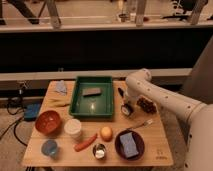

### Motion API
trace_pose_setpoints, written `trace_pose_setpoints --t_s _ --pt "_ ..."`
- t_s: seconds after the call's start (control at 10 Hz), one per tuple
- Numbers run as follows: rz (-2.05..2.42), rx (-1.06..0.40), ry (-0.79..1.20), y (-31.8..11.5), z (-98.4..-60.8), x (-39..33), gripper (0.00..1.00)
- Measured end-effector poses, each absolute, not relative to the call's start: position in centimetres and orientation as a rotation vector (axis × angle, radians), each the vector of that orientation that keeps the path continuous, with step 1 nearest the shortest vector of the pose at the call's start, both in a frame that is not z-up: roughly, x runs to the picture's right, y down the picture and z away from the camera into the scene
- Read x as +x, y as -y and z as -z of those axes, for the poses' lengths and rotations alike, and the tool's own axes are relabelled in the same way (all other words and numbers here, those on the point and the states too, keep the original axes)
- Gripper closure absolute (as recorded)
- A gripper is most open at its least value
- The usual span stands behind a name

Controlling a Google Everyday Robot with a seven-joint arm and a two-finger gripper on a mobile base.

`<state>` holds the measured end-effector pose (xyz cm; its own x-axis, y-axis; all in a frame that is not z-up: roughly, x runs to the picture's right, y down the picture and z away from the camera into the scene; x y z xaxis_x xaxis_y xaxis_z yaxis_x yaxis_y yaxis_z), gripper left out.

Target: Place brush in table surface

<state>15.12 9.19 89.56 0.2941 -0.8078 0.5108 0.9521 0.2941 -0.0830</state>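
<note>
The brush (pixel 126 108) is at the right edge of the green tray, its slim black handle pointing up and back and its small round pale head down near the table surface (pixel 150 137). My gripper (pixel 125 102) hangs at the end of the white arm that reaches in from the right. It is right at the brush, low over the tan tabletop between the tray and a brown clump. Whether the brush head touches the wood is not clear.
The green tray (pixel 80 104) holds a dark grey block (pixel 91 91). A silver fork (pixel 142 123), an orange ball (pixel 106 132), a carrot (pixel 86 142), a white cup (pixel 73 128), a red bowl (pixel 48 122), a blue cup (pixel 49 147) and a dark bowl with a blue sponge (pixel 129 144) fill the front. A brown clump (pixel 146 104) lies right of the gripper.
</note>
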Motion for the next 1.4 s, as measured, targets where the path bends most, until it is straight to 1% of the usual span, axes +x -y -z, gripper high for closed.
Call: trace_pose_setpoints --t_s 0.1,0.2,0.3,0.4,0.5,0.6,1.0,1.4 --pt "1.201 -0.393 0.416 -8.9 -89.2 15.1 0.60" --pt "1.178 -0.371 0.426 -8.5 -88.6 15.2 0.68" --pt "1.156 -0.351 0.433 -8.0 -88.0 15.7 0.78" --pt "1.134 -0.332 0.436 -7.8 -87.4 16.3 0.90" --pt "1.123 -0.322 0.434 -7.4 -86.9 16.7 0.98" --pt "1.121 -0.322 0.431 -7.3 -86.7 16.9 1.00" --pt "1.120 -0.329 0.416 -6.8 -86.0 17.2 1.00" --pt "1.110 -0.283 0.396 -5.3 -83.9 17.7 1.00"
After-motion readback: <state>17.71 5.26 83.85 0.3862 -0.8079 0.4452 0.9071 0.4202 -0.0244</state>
